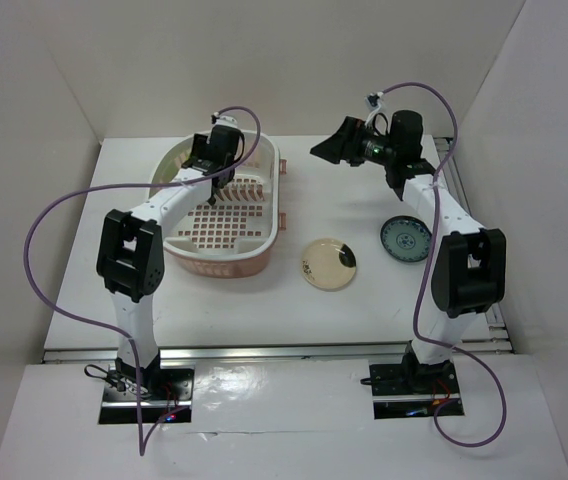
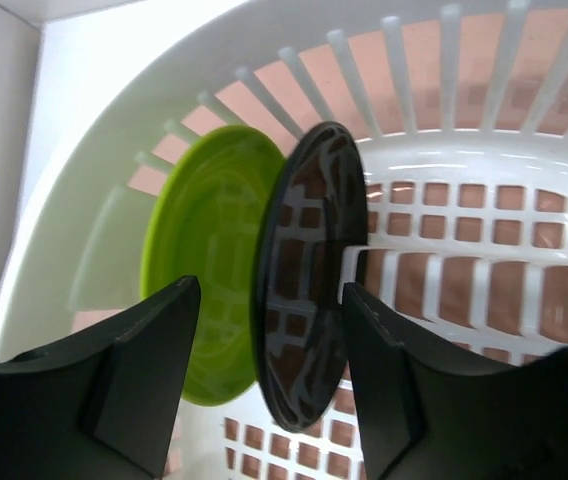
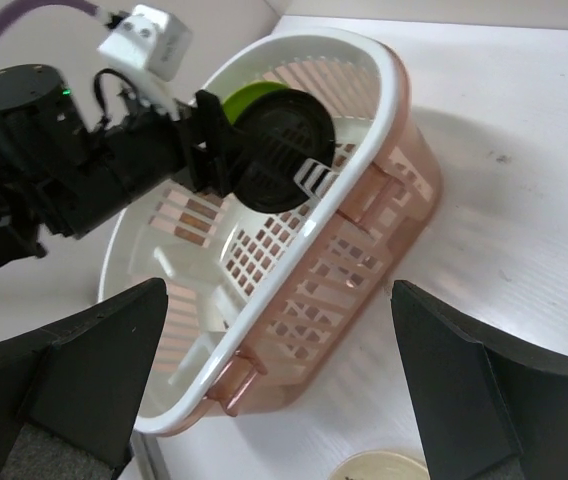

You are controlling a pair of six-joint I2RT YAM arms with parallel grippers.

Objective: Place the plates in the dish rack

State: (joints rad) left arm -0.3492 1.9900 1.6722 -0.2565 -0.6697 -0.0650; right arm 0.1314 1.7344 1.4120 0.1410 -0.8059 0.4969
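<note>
On the white table [image 1: 349, 205], between white walls [image 1: 24, 100], sits the dish rack [image 1: 214, 263].

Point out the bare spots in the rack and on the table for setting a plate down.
Free: the rack floor between the black plate and its near wall; the table strip between rack and cream plate. Crowded: the rack's far end, where green plate, black plate and left gripper bunch together.

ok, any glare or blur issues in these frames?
Left wrist: the glossy black round plate mirrors the grid floor of the white slotted plastic dish rack, whose near rim blows out; left hand's fingers are soft. Right wrist: right hand's fingers soft, rack sharp. Top: even light, faint shadows.
</note>
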